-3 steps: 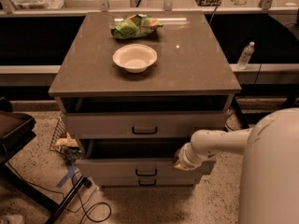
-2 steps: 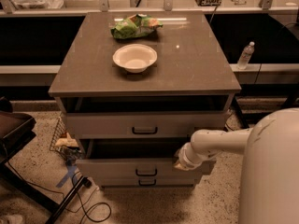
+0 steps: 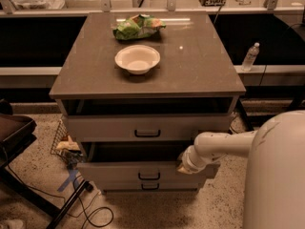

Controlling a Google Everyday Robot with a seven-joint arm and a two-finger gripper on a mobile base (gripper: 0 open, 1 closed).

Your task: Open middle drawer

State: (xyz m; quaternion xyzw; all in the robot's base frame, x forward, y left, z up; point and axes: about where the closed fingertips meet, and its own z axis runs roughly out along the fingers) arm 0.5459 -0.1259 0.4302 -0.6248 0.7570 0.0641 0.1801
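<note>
Gripper (image 3: 183, 167) sits against the right end of the middle drawer (image 3: 119, 171) front; whether it is open or closed cannot be determined. That drawer projects partly from the cabinet (image 3: 205, 75), beneath the top drawer (image 3: 105, 128).

White bowl (image 3: 137, 58) and green bag (image 3: 138, 26) on tabletop (image 3: 200, 66); plastic bottle (image 3: 249, 57) at right

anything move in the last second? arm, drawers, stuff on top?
No visible change. The hand stays at the right end of the middle drawer front, and that drawer is pulled out as far as before. The top drawer is as it was, and so are the white bowl and green bag on the cabinet top.
</note>
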